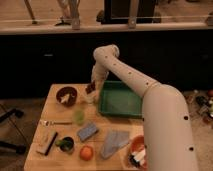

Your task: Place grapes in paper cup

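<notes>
My gripper (92, 86) hangs at the back of the wooden table, just left of the green tray. It is shut on the grapes (90, 89), a small dark reddish bunch at its tip. The paper cup (90, 98), small and white, stands right under the grapes, between the dark red bowl and the tray. The grapes are just above the cup's rim. My arm partly hides the cup's right side.
A dark red bowl (66, 95) stands left of the cup and a green tray (120, 100) to its right. In front are a translucent green cup (79, 116), a fork (52, 122), a blue sponge (87, 132), a grey cloth (115, 142), an orange (86, 152) and an orange bowl (138, 150).
</notes>
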